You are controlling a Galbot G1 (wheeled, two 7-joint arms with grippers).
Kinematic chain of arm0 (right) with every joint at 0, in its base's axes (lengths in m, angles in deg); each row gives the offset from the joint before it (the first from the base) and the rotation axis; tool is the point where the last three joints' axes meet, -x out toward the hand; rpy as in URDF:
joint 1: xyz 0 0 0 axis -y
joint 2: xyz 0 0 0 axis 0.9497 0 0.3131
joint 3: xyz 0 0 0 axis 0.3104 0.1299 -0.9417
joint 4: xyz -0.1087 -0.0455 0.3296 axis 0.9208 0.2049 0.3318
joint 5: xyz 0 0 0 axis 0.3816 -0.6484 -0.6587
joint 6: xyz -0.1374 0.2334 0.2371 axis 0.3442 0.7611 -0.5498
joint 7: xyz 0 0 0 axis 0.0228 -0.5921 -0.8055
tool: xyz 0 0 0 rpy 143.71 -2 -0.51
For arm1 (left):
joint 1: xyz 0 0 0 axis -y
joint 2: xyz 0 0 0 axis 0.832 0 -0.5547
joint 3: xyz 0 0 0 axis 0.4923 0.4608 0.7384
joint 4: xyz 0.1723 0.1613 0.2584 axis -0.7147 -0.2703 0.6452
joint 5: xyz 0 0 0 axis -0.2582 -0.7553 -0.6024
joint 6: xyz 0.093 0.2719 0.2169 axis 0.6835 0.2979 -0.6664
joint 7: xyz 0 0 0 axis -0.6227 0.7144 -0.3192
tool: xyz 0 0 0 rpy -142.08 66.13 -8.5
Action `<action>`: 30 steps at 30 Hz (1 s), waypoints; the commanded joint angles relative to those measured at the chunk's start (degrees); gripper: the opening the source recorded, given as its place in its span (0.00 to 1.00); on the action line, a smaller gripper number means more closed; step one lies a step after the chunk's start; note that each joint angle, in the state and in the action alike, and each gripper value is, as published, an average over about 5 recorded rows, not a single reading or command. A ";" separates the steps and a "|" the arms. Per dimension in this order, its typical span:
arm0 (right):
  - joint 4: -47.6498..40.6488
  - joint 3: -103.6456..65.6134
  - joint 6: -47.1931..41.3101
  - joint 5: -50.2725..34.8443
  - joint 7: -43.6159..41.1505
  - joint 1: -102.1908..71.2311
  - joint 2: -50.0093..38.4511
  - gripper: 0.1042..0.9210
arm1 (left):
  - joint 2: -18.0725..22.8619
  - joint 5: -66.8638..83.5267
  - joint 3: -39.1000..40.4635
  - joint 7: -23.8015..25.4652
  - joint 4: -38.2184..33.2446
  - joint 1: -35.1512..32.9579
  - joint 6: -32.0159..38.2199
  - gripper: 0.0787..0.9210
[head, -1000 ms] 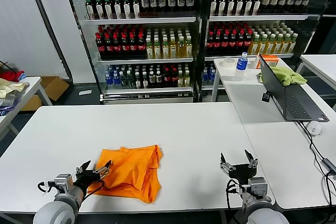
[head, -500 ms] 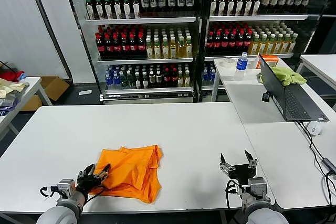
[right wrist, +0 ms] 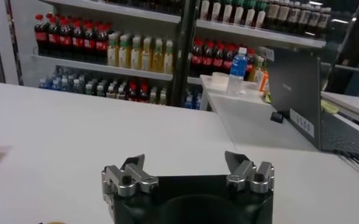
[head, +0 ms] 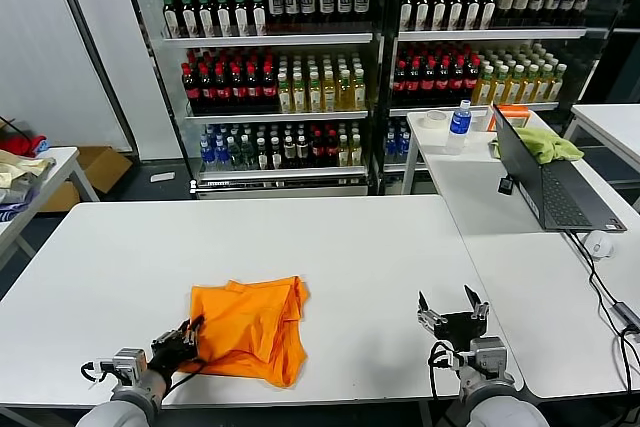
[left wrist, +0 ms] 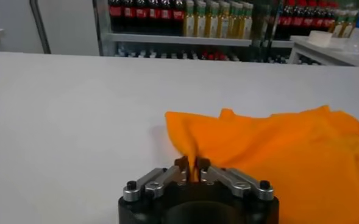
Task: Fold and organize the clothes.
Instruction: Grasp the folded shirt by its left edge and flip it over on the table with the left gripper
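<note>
**R1:** Left gripper (left wrist: 192,165) first; its jaws are pinched nearly together on a raised fold at the near-left corner of the orange T-shirt (head: 250,328); the wrist view shows cloth bunched up between the fingertips (left wrist: 182,163), so I log it as a hold on the fabric.

**R2:** Why that corner?

**R1:** My reading: the shirt lies crumpled and part-doubled on the white table (head: 330,247), toward 7 o'clock of the tabletop near the front edge; an edge grip at the shirt's 8 o'clock gives something to draw out or fold over; judgement only.

**R2:** Arm pose?

**R1:** Left forearm low, almost level with the tabletop, coming in from the near edge and pointing toward 2 o'clock; gripper at table height, touching the cloth.

**R2:** Other side?

**R1:** Right gripper (head: 452,309) idle at 5 o'clock of the table, well apart from the shirt; jaws spread wide, nothing between them; fingers point toward the drinks shelves (head: 300,57) at 12 o'clock.
</note>
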 commanded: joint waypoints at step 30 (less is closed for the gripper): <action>-0.17 0.25 0.21 -0.05 -0.07 1.12 -0.25 0.88 | -10.57 11.39 -23.38 6.95 -11.70 -4.29 -9.99 0.03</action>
